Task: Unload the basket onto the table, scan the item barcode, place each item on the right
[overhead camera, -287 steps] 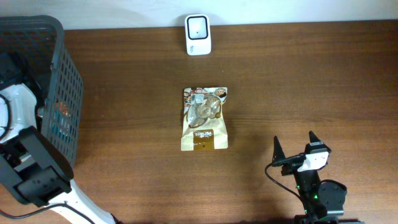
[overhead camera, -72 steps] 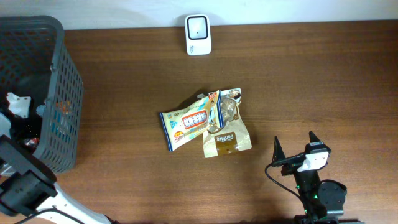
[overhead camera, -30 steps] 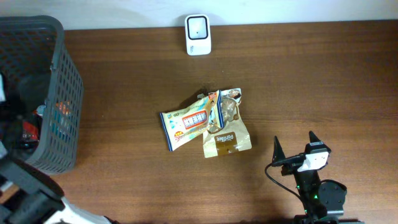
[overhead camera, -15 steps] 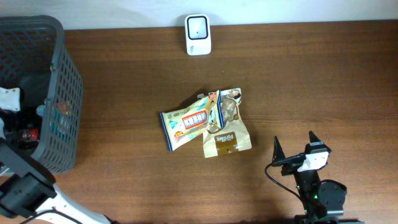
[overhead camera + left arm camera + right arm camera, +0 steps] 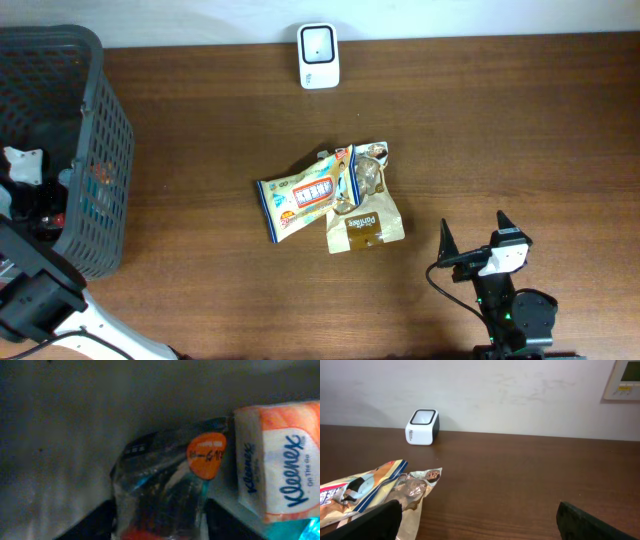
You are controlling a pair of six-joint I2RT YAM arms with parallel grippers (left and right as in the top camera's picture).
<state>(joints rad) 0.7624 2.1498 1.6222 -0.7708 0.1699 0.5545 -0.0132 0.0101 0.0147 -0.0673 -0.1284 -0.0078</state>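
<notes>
Left end effector [image 5: 159,505] was down inside the dark plastic basket [image 5: 95,150] at the bench's [image 5: 200,100] left end. It stood about half closed, with a dark finger on each side of a clear packet [image 5: 165,480] and touching its edges. It had the packet by its near end. The packet carried a round orange sticker [image 5: 206,455] at its far corner, the print too blurred to read. Just beside it, on the right of the wrist view, lay an orange and white Kleenex pack [image 5: 280,460], touching the packet's corner.

Right end effector [image 5: 472,222] sat at the near right of the bench, spread wide, empty and touching nothing.

Mid-bench lay two more items. A cream and blue snack packet [image 5: 300,195] overlapped a brown pouch [image 5: 360,210], between the basket and the right end effector and clear of both. The white barcode scanner [image 5: 319,43] stood at the far edge, well apart from the held packet and from both arms.
</notes>
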